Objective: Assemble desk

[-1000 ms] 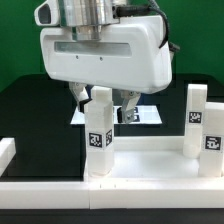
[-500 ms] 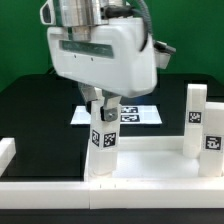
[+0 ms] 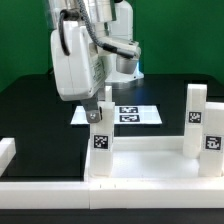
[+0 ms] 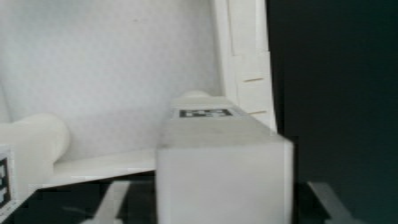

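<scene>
1. The bench (image 3: 30, 100) is a black surface filling the middle band of the exterior view.
2. The robot's white wrist housing (image 3: 75, 60) fills the upper left of that view, turned sideways.
3. The desk's tabletop (image 3: 150, 160) lies flat along the lower part of the frame, rim up, just behind a low white border wall (image 3: 60, 188).
4. Three legs stand upright on the tabletop: one leg (image 3: 100, 140) left of centre, two legs at the right edge, each with a black-and-white tag.
5. The marker board (image 3: 135, 115) lies on the bench at centre, behind the tabletop.
6. The tool (image 3: 98, 112) sits at the top of the left-of-centre leg, its fingers clamped on it; the wrist view shows that leg (image 4: 222, 165) large between them.
</scene>
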Controlling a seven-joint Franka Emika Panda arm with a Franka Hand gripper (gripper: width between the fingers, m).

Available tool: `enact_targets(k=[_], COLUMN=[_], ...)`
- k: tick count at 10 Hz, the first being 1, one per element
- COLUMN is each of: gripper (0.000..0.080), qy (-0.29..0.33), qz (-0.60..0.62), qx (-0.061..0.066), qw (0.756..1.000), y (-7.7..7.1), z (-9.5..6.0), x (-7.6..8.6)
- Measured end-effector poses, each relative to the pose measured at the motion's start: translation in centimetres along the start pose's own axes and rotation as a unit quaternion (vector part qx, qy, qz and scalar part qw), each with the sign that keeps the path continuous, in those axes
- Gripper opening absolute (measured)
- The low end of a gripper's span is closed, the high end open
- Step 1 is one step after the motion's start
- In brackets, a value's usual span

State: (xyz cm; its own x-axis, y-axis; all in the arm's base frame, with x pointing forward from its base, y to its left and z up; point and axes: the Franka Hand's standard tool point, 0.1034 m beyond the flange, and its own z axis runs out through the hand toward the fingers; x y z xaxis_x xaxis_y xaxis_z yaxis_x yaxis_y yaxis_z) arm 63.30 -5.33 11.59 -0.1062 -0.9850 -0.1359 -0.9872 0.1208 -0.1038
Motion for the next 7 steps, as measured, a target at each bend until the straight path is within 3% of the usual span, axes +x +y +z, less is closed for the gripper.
enact_targets(k=[1,2,3,4,5,7], gripper=[0.0290,0.0358,0.0557,0.0557,0.0620,0.0648], qy=[0.000,0.005,0.010,0.011,0.017,0.018], qz=[-0.007,-0.061,-0.166,-0.223,-0.234,-0.323], qx=[0.000,-0.003,-0.012,-0.019,-0.009,-0.013], qw=[1.000,0.998,0.986,0.975,0.972,0.946], y=[0.01,0.06,0.25,0.30,0.12,0.20], z=[0.01,0.06,0.16,0.18,0.11,0.23], x=[0.00,0.04,-0.28,-0.86,-0.63,-0.44])
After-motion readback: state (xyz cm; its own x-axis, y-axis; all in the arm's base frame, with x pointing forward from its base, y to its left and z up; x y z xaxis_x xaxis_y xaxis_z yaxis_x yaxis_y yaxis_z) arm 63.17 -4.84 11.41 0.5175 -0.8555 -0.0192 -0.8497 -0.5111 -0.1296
